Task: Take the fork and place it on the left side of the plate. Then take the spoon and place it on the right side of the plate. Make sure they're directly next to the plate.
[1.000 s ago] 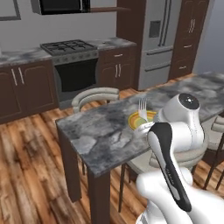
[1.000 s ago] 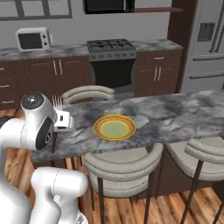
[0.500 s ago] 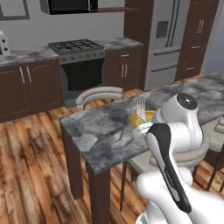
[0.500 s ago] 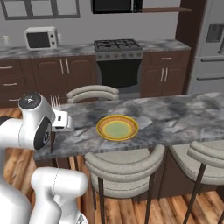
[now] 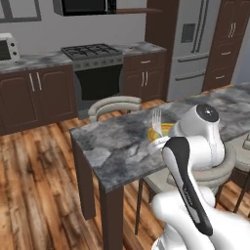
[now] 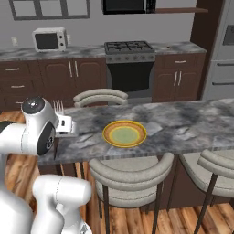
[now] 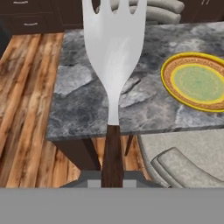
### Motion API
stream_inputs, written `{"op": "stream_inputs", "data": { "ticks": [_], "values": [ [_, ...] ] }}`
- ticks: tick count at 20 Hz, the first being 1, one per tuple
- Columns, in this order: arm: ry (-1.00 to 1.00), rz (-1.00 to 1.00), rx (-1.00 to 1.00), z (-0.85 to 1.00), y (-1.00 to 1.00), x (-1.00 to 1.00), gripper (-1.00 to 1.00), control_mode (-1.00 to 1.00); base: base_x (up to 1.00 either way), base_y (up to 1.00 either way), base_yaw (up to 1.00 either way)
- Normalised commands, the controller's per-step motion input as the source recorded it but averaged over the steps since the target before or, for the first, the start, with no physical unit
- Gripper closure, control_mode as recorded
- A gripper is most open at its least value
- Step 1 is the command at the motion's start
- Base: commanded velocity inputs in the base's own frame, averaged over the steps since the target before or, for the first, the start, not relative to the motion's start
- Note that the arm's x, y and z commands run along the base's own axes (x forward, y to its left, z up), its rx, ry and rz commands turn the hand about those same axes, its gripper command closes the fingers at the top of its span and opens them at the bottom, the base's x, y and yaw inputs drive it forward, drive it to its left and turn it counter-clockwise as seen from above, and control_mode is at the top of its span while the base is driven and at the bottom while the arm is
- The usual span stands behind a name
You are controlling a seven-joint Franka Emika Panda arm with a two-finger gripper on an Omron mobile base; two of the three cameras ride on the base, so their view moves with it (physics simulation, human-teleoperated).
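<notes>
- Silver tines and a dark brown handle: the fork point(image 7: 113, 65) fills the middle of the hand view, its tines pointing away from the camera and its handle running down between the fingers at the bottom edge.
- The gripper point(image 7: 112, 181) pinches the fork by that handle, fingers drawn in tight on it.
- In the left base view the fork point(image 5: 156, 122) stands tines-up above the near edge of the grey marble counter point(image 5: 117, 146), held clear of the surface.
- In the right base view its tines point(image 6: 58, 106) rise just beside the arm's round white joint, over the counter's left end.
- The plate point(image 6: 124, 133), yellow-rimmed with a pale green centre, lies flat on the counter point(image 6: 183, 119), to the right of the fork and apart from it.
- In the hand view the plate point(image 7: 198, 82) sits at the right, with bare marble between it and the fork.
- Padded stools point(image 6: 130, 171) stand along the counter's near side.
</notes>
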Motion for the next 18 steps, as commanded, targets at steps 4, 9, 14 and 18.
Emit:
{"op": "stream_inputs", "data": {
  "ticks": [4, 9, 14, 18],
  "values": [
    [0.12, 0.13, -0.01, -0.37, -0.14, 0.99, 1.00, -1.00, 0.00, 0.00, 0.00],
    [0.19, 0.07, -0.05, -0.42, -0.13, 0.91, 1.00, -1.00, 0.00, 0.00, 0.00],
    [0.24, 0.00, -0.14, -0.34, 0.03, 0.87, 1.00, -1.00, 0.00, 0.00, 0.00],
    [0.19, -0.01, -0.07, -0.32, 0.01, 0.63, 1.00, -1.00, 0.00, 0.00, 0.00]
  ]
}}
